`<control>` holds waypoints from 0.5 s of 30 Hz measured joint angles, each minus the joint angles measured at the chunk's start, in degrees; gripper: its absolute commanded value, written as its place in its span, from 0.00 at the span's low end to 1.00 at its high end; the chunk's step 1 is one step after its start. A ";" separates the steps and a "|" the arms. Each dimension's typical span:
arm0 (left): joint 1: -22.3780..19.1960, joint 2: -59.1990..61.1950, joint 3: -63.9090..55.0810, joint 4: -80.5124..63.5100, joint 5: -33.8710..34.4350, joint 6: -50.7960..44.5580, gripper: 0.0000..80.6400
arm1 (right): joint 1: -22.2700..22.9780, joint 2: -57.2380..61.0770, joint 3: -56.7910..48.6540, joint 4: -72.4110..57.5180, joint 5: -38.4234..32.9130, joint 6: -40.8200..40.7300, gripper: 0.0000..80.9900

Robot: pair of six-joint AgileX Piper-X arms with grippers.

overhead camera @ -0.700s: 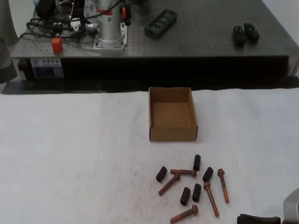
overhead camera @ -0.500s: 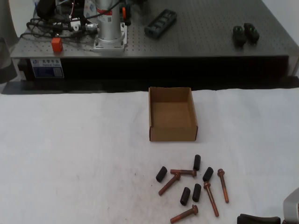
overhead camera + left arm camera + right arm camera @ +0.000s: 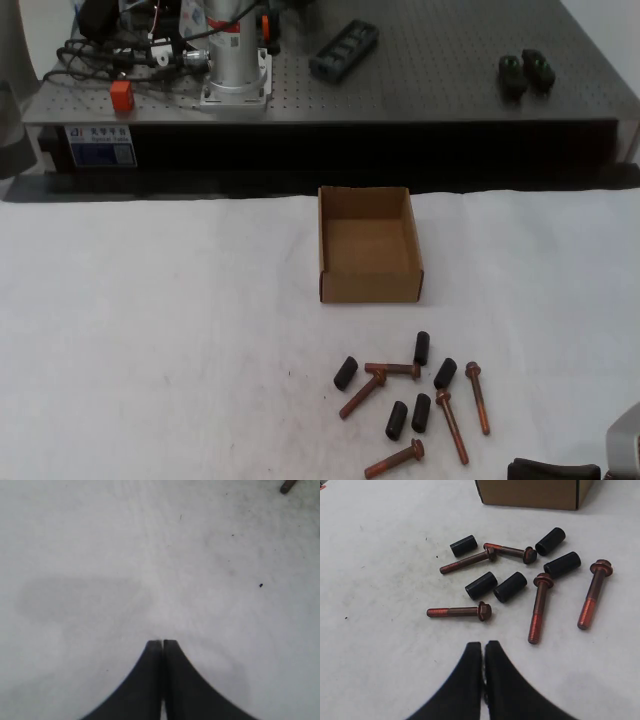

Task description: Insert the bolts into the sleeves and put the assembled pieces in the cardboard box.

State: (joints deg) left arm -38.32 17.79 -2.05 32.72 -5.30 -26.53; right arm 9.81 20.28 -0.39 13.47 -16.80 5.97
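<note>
The cardboard box (image 3: 370, 287) sits open on the white sheet (image 3: 150, 350), with nothing in it. It looks light, so a bump could push it. The pile of parts lies near the box, at its 6 o'clock.

The five bolts (image 3: 538, 607) look like hard, heavy metal. Their stems are round, so they may roll. I would pinch one across the middle of its long stem. The five black sleeves (image 3: 510, 587) are short and look stiff. Grab one across its sides. No bolt is in a sleeve yet.

The left gripper (image 3: 162, 680) and right gripper (image 3: 484, 680) are both squeezed tight on nothing.

The sleeve holes are hard to see. A dark thing (image 3: 289, 486) is cut off in the left wrist view, and I cannot tell what it is.
</note>
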 measured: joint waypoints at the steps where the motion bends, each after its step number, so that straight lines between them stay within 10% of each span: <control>1: 0.00 0.00 0.00 0.00 0.00 0.00 0.01 | 0.00 0.00 0.16 -1.57 -0.53 2.75 0.03; 9: 0.00 0.00 2.84 -13.31 2.46 0.00 0.01 | 0.00 0.90 1.13 -22.86 -2.80 21.81 0.01; 15: 0.00 3.27 0.51 -32.03 8.02 0.94 0.32 | 0.00 7.49 -4.90 -22.23 -5.72 24.47 0.36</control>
State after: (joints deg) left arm -38.32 21.06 -1.54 0.69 2.72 -25.59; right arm 9.81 27.76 -5.29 -8.75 -22.52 30.44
